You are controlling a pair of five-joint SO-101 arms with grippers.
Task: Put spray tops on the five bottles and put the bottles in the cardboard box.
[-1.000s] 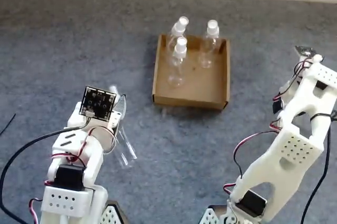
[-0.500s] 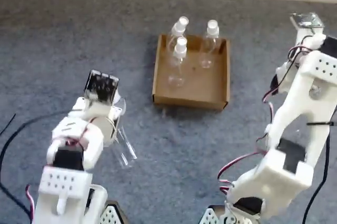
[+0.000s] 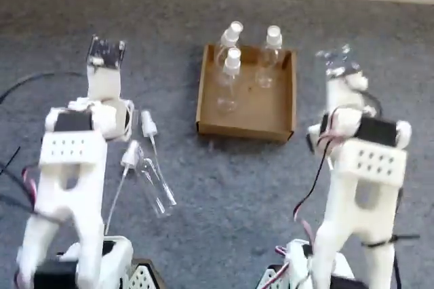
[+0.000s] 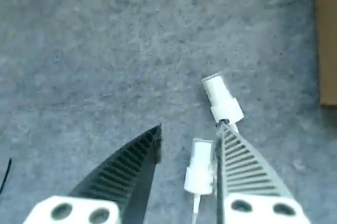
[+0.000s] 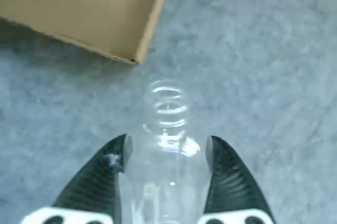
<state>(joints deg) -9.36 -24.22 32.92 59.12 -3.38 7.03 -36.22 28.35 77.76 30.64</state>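
Observation:
My left gripper (image 4: 189,129) is open above the carpet, with one white spray top (image 4: 201,169) lying between its fingers and a second spray top (image 4: 222,98) just past one fingertip. The high view shows both spray tops (image 3: 148,123) (image 3: 131,155) beside the left arm (image 3: 102,85), and a clear uncapped bottle (image 3: 154,187) lying near them. My right gripper (image 5: 168,145) is shut on a clear bottle (image 5: 168,105) whose neck is bare, held near the corner of the cardboard box (image 5: 105,13). In the box (image 3: 291,99) stand three bottles with spray tops (image 3: 230,65).
Grey carpet covers the whole table. The box edge (image 4: 326,34) lies off to one side of the left gripper. In the high view the right arm (image 3: 356,146) stands close to the box's right wall, with open carpet in front of the box.
The left arm has shifted slightly to the left, uncovering the two spray tops. The right arm has swung left toward the box with the bottle in its gripper.

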